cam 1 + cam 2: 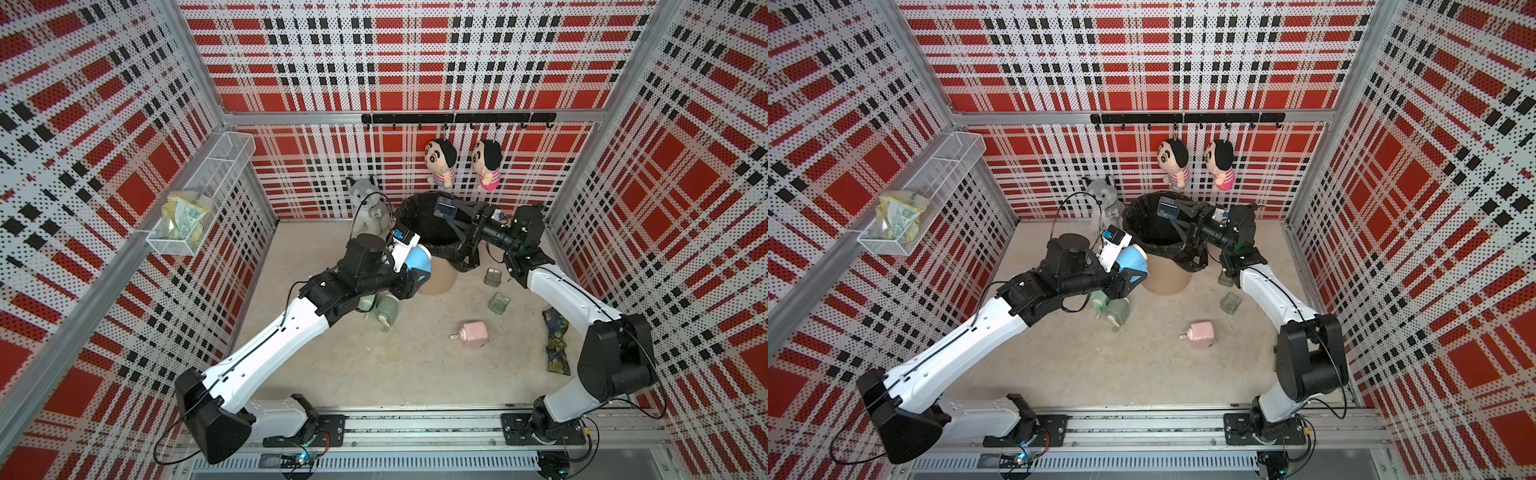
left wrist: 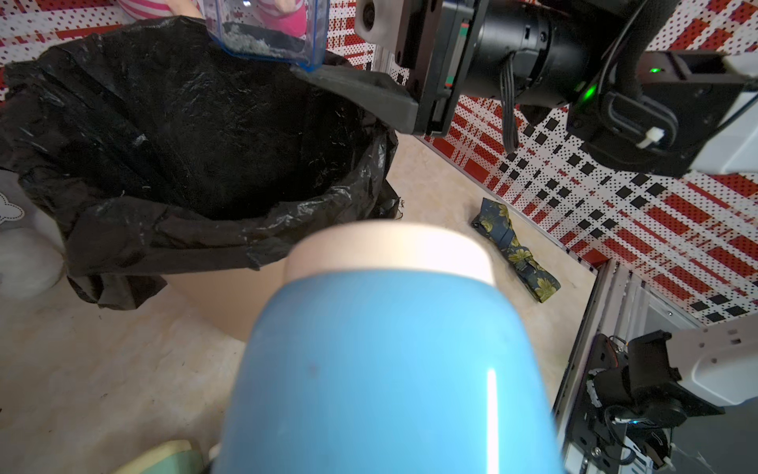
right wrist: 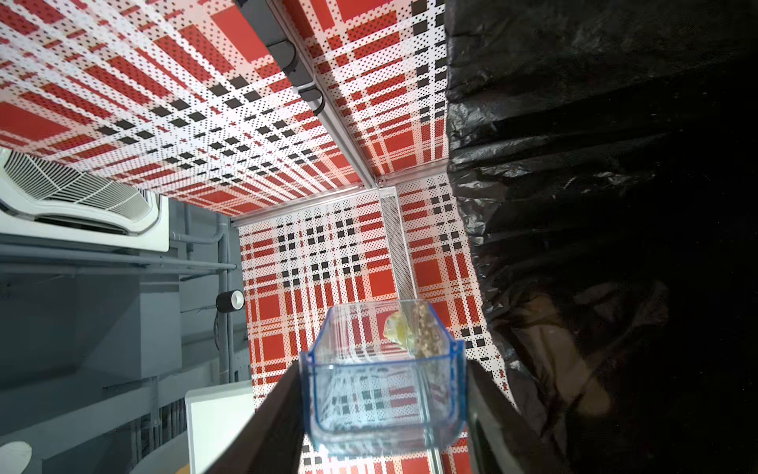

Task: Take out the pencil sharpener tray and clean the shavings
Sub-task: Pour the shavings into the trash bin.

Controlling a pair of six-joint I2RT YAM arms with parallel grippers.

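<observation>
The blue pencil sharpener is held off the floor, beside the bin, by my left gripper, which is shut on it. It fills the left wrist view and hides the fingers there. My right gripper is shut on the clear blue tray. The tray hangs tipped over the mouth of the black-bagged bin. Some shavings cling inside the tray.
On the floor lie two green sharpeners, a pink sharpener, two clear trays and a patterned cloth. A husky plush sits by the bin. A wire basket hangs on the left wall.
</observation>
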